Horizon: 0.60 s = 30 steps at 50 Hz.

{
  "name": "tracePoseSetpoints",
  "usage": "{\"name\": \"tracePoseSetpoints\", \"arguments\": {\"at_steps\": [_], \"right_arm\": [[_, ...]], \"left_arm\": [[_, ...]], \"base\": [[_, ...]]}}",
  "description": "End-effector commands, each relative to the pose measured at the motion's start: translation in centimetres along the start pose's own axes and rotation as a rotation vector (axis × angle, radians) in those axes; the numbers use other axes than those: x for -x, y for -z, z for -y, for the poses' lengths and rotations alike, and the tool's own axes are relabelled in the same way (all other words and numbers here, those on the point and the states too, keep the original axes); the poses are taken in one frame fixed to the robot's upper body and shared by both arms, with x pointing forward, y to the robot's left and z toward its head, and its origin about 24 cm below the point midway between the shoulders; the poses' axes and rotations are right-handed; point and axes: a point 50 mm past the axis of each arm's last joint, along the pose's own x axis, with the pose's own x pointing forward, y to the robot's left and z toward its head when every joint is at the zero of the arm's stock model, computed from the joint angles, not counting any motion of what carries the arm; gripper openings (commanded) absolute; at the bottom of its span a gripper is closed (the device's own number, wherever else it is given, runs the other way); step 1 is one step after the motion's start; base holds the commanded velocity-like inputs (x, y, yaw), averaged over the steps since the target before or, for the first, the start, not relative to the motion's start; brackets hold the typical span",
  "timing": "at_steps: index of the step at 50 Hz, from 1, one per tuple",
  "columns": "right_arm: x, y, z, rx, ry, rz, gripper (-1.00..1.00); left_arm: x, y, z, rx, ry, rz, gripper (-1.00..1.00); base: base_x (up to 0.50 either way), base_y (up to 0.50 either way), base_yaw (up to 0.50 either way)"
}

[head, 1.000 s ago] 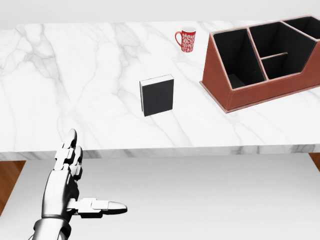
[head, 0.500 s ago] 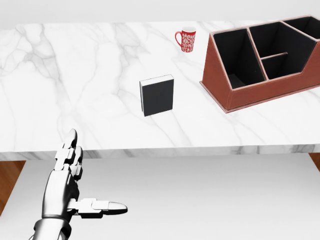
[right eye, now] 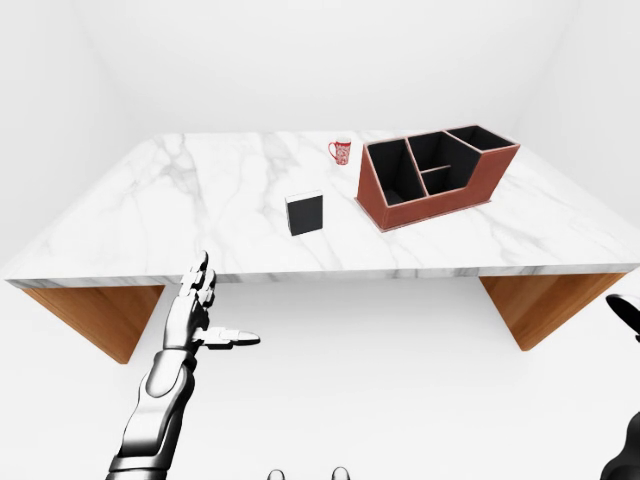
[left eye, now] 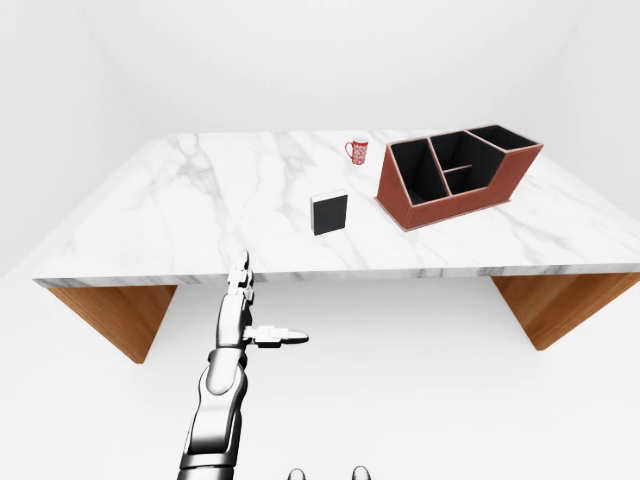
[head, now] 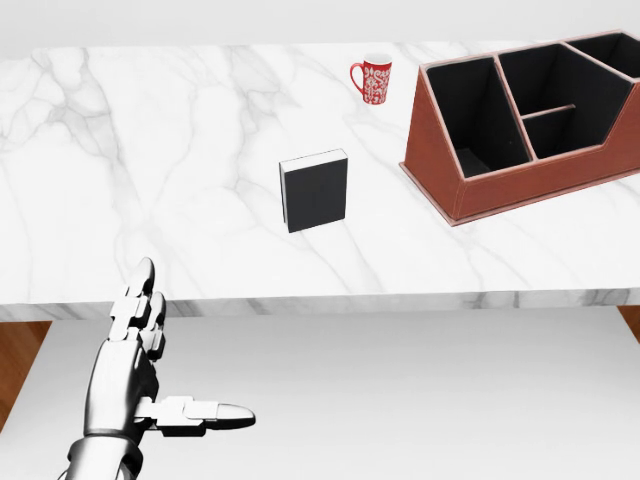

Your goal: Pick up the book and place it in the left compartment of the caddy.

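Note:
A black book (head: 315,190) stands upright near the middle of the white marble table (head: 150,150). To its right sits the red-brown caddy (head: 530,190) with black compartments; its left compartment (head: 475,115) holds nothing. My left hand (head: 197,340) hovers low at the head view's bottom left, below the table's near edge and well short of the book. It is open, fingers straight and thumb pointing right, holding nothing. In the right-eye view only a dark sliver of my right hand (right eye: 625,308) shows at the right edge.
A red patterned mug (head: 373,78) stands beyond the book, just left of the caddy. The table rests on wooden supports (left eye: 115,315) at both ends. White floor lies between me and the table.

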Motion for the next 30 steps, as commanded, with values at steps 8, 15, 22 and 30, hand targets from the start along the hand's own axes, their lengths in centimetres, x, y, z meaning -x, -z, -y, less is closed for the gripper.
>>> {"name": "tracePoseSetpoints", "arguments": {"at_steps": [8,15,22,30], "right_arm": [[0.14,-0.53,-0.06,-0.028,-0.015,0.016,1.00],[-0.02,-0.30,0.08,-0.025,-0.003,0.008,1.00],[0.05,-0.51,0.10,-0.030,-0.007,0.014,1.00],[0.01,-0.41,0.17,-0.031,0.002,0.010,1.00]], "left_arm": [[-0.03,0.07,0.07,-0.003,0.004,-0.001,1.00],[-0.02,0.05,0.12,-0.005,0.005,-0.001,1.00],[-0.08,0.20,0.09,-0.005,0.006,-0.001,1.00],[0.00,0.07,0.12,-0.003,0.004,-0.002,1.00]], "base": [[0.00,0.00,0.00],[0.00,0.00,0.00],[0.00,0.00,0.00],[0.00,0.00,0.21]]}}
